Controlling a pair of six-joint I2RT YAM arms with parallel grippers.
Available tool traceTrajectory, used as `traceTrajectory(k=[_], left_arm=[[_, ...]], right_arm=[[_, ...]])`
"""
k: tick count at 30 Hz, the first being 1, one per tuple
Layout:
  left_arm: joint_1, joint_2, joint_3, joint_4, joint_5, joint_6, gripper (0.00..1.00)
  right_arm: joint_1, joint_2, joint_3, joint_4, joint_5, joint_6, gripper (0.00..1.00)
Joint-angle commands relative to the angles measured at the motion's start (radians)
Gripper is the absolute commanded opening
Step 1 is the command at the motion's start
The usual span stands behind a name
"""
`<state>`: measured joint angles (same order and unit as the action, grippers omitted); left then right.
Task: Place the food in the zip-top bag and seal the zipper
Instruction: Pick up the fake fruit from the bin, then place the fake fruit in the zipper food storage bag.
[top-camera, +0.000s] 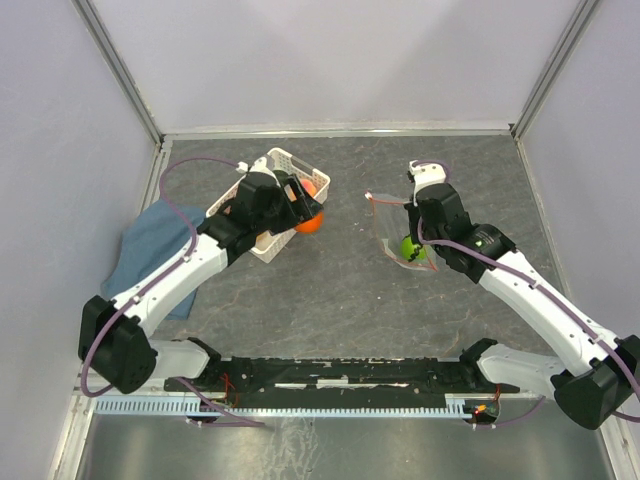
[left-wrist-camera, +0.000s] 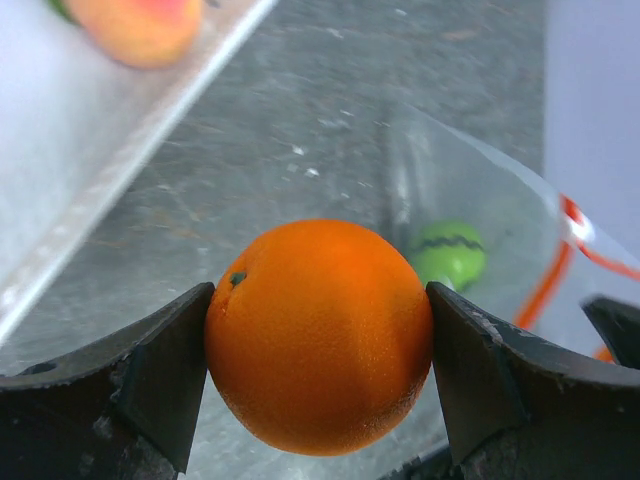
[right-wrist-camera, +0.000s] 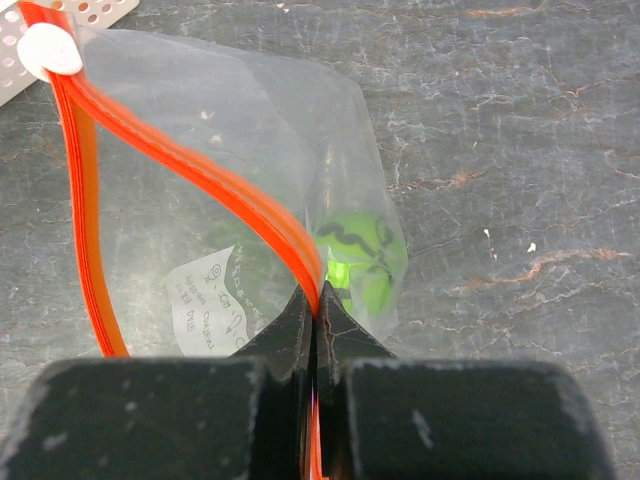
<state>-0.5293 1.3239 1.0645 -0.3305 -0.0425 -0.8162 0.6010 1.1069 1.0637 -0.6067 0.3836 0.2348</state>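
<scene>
My left gripper (top-camera: 306, 216) is shut on the orange (left-wrist-camera: 320, 335), one finger on each side, just off the basket's right edge and above the table. The orange (top-camera: 310, 223) points toward the clear zip-top bag (top-camera: 392, 232), which lies to the right with its mouth held open. My right gripper (right-wrist-camera: 317, 310) is shut on the red-orange zipper (right-wrist-camera: 200, 170) at the bag's far edge. The white slider (right-wrist-camera: 50, 50) sits at the strip's far end. A green round fruit (right-wrist-camera: 360, 260) lies inside the bag (right-wrist-camera: 230, 130), and it also shows in the left wrist view as the green fruit (left-wrist-camera: 450, 252).
The white lattice basket (top-camera: 285, 160) stands at the back left with a reddish fruit (top-camera: 310, 187) in it. A peach (left-wrist-camera: 140, 30) shows over the basket wall (left-wrist-camera: 90, 150). A blue cloth (top-camera: 155, 250) lies at the left wall. Grey walls close in on three sides.
</scene>
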Motion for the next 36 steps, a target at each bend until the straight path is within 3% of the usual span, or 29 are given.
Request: traceTrajectory(k=[1,12,17,24,36], left_arm=[[-0.096,-0.085,-0.043,0.205,0.074,0.048,0.57],[-0.326,-0.107,-0.091,0.455,-0.008,0.048,0.54],[-0.388,-0.061,-0.075,0.552,-0.027,0.073,0.53],[-0.453,0.001,-0.102,0.714,-0.168,0.173,0.52],[-0.458,0.15,-0.081,0.641,-0.289,0.164,0.55]], right_arm=[[-0.003,0.015,0.065,0.018,-0.04,0.025,0.02],[-0.002,0.003,0.069,0.018,-0.103,0.064,0.02],[-0.003,-0.003,0.077,0.013,-0.141,0.076,0.02],[-0.002,-0.012,0.074,0.02,-0.194,0.103,0.02],[-0.002,-0.028,0.073,0.013,-0.231,0.12,0.02]])
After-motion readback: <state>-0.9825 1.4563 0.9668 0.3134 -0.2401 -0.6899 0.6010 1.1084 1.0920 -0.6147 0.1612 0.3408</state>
